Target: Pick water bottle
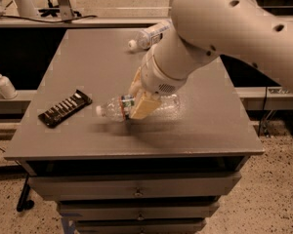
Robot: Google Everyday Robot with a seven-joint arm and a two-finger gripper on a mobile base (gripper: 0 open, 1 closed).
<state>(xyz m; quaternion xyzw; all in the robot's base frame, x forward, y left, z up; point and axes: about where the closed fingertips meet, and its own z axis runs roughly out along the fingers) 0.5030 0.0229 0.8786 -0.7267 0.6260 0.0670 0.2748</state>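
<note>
Grey worktop; water bottle lies cap-left, long axis left-right; hand clamped crosswise on it around the middle.

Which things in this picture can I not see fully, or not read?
- Camera view: the middle of the water bottle and part of its label band are covered by the near finger of the gripper, which is clamped around it over the front half of the table.
- Camera view: the base end of the second bottle at the back is hidden by the arm.
- Camera view: the print on the dark flat pack is too small to read.
</note>
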